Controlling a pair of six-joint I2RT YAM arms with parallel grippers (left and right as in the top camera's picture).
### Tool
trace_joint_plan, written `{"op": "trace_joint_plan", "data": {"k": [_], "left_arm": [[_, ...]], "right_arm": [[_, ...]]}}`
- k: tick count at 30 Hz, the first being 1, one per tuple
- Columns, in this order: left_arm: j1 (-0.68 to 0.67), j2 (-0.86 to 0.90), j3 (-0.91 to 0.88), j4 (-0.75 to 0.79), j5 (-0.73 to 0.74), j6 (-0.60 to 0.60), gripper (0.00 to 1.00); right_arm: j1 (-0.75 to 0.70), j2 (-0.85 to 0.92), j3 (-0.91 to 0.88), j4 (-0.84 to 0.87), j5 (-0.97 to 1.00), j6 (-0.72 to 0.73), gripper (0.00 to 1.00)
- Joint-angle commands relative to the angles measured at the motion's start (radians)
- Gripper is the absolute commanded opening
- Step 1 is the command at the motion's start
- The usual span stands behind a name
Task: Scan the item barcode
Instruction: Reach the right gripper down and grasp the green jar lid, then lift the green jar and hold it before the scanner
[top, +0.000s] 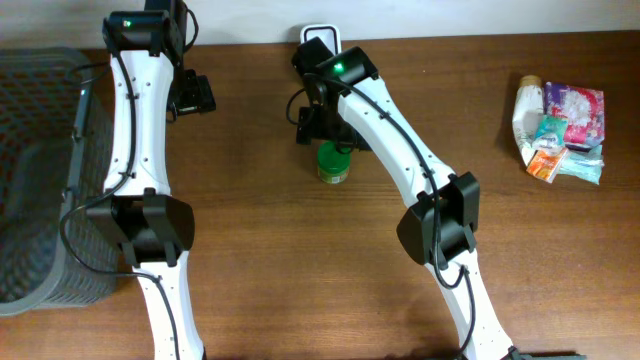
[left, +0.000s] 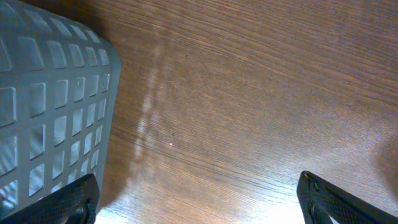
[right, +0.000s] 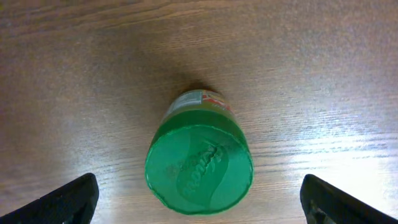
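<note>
Green-capped jar (top: 333, 163): stands upright on the wooden table (top: 300, 290), very near the centre in the overhead view, just below the right arm's wrist. In the right wrist view it sits low in the middle of the frame, its lid facing the camera. The lid has embossed lettering, and a strip of label shows at the jar's upper edge.

Right jaws: spread wide, with one dark fingertip (right: 68, 200) in the lower left corner and the other in the lower right. The jar lies between them and touches neither.

Left jaws: spread wide over the table, fingertips (left: 62, 202) in the lower corners, only wood grain between them.

Grey mesh basket (top: 40, 170): left edge of the overhead view, just beside the left jaws.

Pile of packets (top: 562, 130): upper right, well apart from the jar.
</note>
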Motion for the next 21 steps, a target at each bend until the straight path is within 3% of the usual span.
{"op": "trace_joint_plan", "data": {"k": [1, 6, 8, 10, 21], "left_arm": [[0.0, -0.001, -0.004, -0.001, -0.003, 0.011, 0.99], [0.0, -0.002, -0.004, -0.001, -0.003, 0.011, 0.99], [0.0, -0.001, -0.004, -0.001, -0.003, 0.011, 0.99], [0.0, -0.001, -0.004, -0.001, -0.003, 0.011, 0.99], [0.0, -0.001, -0.004, -0.001, -0.003, 0.011, 0.99]], "right_arm": [[-0.01, -0.016, -0.054, 0.027, 0.027, 0.052, 0.99], [-0.019, -0.016, -0.206, 0.092, 0.025, 0.028, 0.99], [-0.023, -0.016, -0.219, 0.135, -0.064, -0.187, 0.99], [-0.024, -0.016, -0.219, 0.143, -0.087, -0.28, 0.99], [-0.021, -0.015, -0.229, 0.133, -0.114, -0.428, 0.99]]}}
